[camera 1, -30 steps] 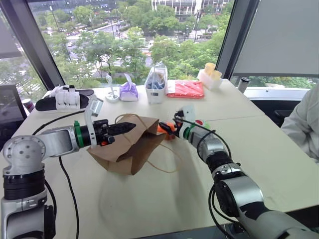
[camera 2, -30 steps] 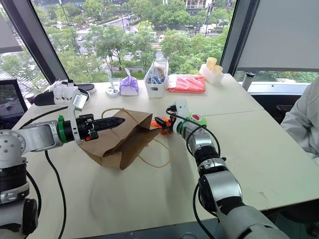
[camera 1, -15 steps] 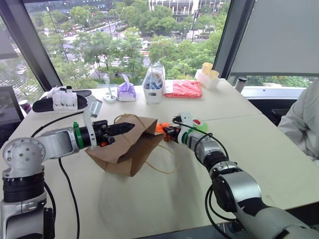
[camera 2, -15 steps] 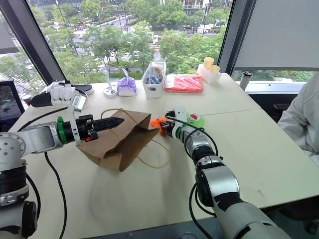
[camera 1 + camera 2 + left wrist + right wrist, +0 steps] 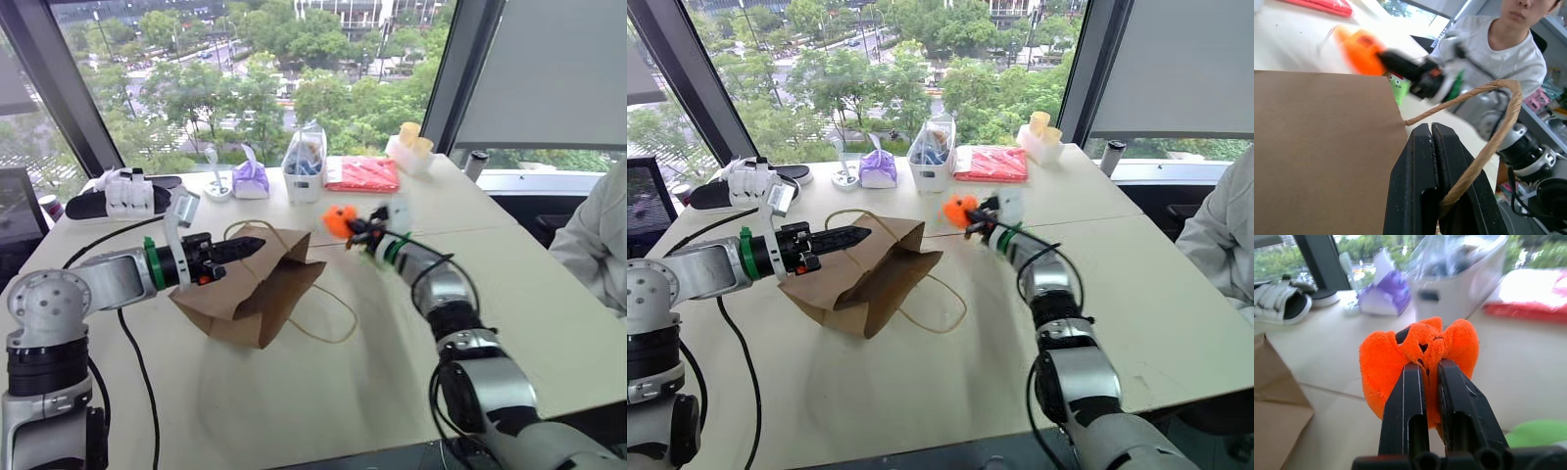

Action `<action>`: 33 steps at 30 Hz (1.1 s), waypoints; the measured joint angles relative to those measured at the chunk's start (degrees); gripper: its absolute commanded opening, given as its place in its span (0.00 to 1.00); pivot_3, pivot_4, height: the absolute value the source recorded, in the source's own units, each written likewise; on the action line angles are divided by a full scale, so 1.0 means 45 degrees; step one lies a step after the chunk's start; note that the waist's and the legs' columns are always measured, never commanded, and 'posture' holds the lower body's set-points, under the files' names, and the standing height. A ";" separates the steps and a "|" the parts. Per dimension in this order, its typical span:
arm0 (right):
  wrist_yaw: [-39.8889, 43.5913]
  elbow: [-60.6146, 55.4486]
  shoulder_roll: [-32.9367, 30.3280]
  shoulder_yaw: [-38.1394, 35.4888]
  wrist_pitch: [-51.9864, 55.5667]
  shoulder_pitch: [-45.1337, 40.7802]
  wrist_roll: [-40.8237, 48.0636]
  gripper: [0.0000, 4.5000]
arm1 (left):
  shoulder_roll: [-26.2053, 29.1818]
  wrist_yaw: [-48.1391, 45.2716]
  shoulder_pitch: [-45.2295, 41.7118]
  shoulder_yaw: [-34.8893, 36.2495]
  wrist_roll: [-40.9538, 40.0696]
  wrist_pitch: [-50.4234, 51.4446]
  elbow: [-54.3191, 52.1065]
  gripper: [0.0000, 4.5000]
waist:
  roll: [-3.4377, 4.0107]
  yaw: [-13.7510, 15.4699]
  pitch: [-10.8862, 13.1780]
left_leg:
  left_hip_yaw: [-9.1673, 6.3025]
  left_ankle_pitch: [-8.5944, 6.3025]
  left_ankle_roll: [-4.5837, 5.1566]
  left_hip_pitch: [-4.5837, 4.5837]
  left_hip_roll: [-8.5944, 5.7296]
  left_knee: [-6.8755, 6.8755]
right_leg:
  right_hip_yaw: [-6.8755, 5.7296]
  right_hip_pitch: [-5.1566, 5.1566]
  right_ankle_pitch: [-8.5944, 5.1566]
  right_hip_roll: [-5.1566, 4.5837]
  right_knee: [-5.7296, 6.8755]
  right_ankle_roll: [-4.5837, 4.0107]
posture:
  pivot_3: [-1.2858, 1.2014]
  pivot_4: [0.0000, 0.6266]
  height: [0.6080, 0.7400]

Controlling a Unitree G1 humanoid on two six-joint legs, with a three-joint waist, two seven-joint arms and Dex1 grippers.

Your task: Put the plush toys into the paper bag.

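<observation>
Orange plush toy [image 5: 1418,360] clamped in right hand [image 5: 1425,369], held above tabletop [image 5: 294,392]. Paper bag [image 5: 250,289] handle pinched by left hand [image 5: 1431,142]. Next: toy to be carried over bag mouth, released.

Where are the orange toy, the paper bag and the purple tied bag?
orange toy [image 5: 1420,357], right wrist view, fuzzy body.
paper bag [image 5: 257,289], left eye view, its side.
purple tied bag [image 5: 879,169], right eye view, its body.

matt brown kraft paper bag [image 5: 257,284] with twisted paper-cord handle [image 5: 1488,131], fuzzy orange plush toy [image 5: 1415,360], smooth matt black plastic fingers [image 5: 1404,407] and a smooth pale table [image 5: 323,392] are seen.
</observation>
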 measured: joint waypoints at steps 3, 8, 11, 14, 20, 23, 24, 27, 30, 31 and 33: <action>0.0162 -0.3201 -0.0376 0.0011 0.1720 0.1623 0.0616 0.00 | -0.0075 -0.0129 -0.0102 -0.0059 0.0107 -0.0043 0.0100 0.00 | 0.0002 0.0031 0.0001 | 0.0003 0.0000 0.0000 -0.0003 0.0006 0.0001 | 0.0000 -0.0004 0.0000 0.0004 0.0001 0.0000 | 0.52 0.24 1.00; 0.0886 -0.9712 -0.1700 0.0152 0.5567 0.4292 0.2870 0.00 | -0.0122 -0.0550 -0.0645 -0.0360 0.0534 -0.0234 0.0605 0.00 | 0.0003 0.0129 0.0002 | 0.0014 -0.0003 0.0007 -0.0001 0.0005 0.0016 | 0.0000 0.0004 -0.0002 0.0002 -0.0007 0.0002 | 0.52 0.24 1.00; 0.0942 -1.1617 -0.2179 0.0189 0.6908 0.4663 0.3804 0.00 | -0.0138 -0.0833 -0.0969 -0.0524 0.0745 -0.0257 0.0745 0.00 | -0.0001 0.0123 0.0000 | 0.0017 -0.0022 0.0040 0.0010 0.0009 0.0017 | 0.0001 0.0015 -0.0003 0.0003 -0.0010 0.0002 | 0.52 0.24 1.00; 0.1092 -1.2489 -0.2489 0.0294 0.7802 0.5071 0.4514 0.00 | -0.0131 -0.1130 -0.1057 -0.0538 0.0971 -0.0284 0.0935 0.00 | -0.0001 0.0159 0.0000 | 0.0018 -0.0022 0.0043 0.0006 0.0009 0.0017 | 0.0000 0.0014 -0.0003 0.0003 -0.0010 0.0002 | 0.52 0.24 1.00; 0.1153 -1.3294 -0.2555 0.1444 0.8279 0.5080 0.4926 0.00 | -0.0257 -0.1478 -0.1134 -0.0764 0.1337 -0.0335 0.1114 0.00 | -0.0001 0.0248 0.0000 | 0.0018 -0.0008 0.0017 0.0004 0.0011 0.0015 | 0.0000 0.0010 -0.0003 0.0001 -0.0010 0.0002 | 0.52 0.24 1.00; 0.1372 -1.3266 -0.2616 0.2555 0.8000 0.5081 0.4498 0.00 | -0.0372 -0.1501 -0.1177 -0.0771 0.1330 -0.0331 0.1057 0.00 | -0.0001 0.0380 0.0000 | 0.0021 -0.0008 0.0017 0.0002 0.0010 0.0016 | 0.0000 0.0008 -0.0003 0.0001 -0.0013 0.0002 | 0.52 0.24 1.00; 0.1447 -1.3243 -0.2650 0.2798 0.7853 0.5077 0.4366 0.00 | -0.0373 -0.1498 -0.1176 -0.0770 0.1326 -0.0324 0.1038 0.00 | -0.0002 0.0402 0.0000 | 0.0020 -0.0008 0.0016 0.0002 0.0010 0.0018 | 0.0000 0.0008 -0.0003 0.0001 -0.0013 0.0002 | 0.52 0.24 1.00; 0.1788 -1.2741 -0.2708 0.3712 0.7213 0.4851 0.3754 0.00 | -0.0382 -0.1484 -0.1176 -0.0760 0.1303 -0.0278 0.0964 0.00 | -0.0005 0.0430 -0.0002 | 0.0020 -0.0007 0.0015 0.0002 0.0007 0.0026 | -0.0001 0.0013 -0.0003 0.0000 -0.0013 0.0002 | 0.52 0.24 1.00; 0.2001 -1.1978 -0.2609 0.4335 0.6657 0.4548 0.3189 0.00 | -0.0417 -0.1451 -0.1176 -0.0758 0.1277 -0.0233 0.0898 0.00 | -0.0006 0.0424 -0.0001 | 0.0019 -0.0006 0.0013 0.0005 0.0007 0.0024 | -0.0001 0.0012 -0.0003 0.0001 -0.0011 0.0003 | 0.52 0.24 1.00; 0.2063 -1.1635 -0.2525 0.4506 0.6439 0.4403 0.2987 0.00 | -0.0428 -0.1434 -0.1175 -0.0755 0.1266 -0.0217 0.0858 0.00 | -0.0006 0.0420 -0.0001 | 0.0019 -0.0005 0.0013 0.0004 0.0008 0.0023 | -0.0001 0.0011 -0.0003 0.0001 -0.0012 0.0003 | 0.52 0.24 1.00; 0.2168 -1.0573 -0.2269 0.4877 0.5909 0.3831 0.2459 0.00 | -0.0453 -0.1394 -0.1177 -0.0748 0.1182 -0.0188 0.0836 0.00 | -0.0008 0.0382 -0.0002 | 0.0025 -0.0005 0.0011 0.0006 0.0009 0.0023 | -0.0001 0.0011 -0.0003 0.0002 -0.0012 0.0002 | 0.52 0.24 1.00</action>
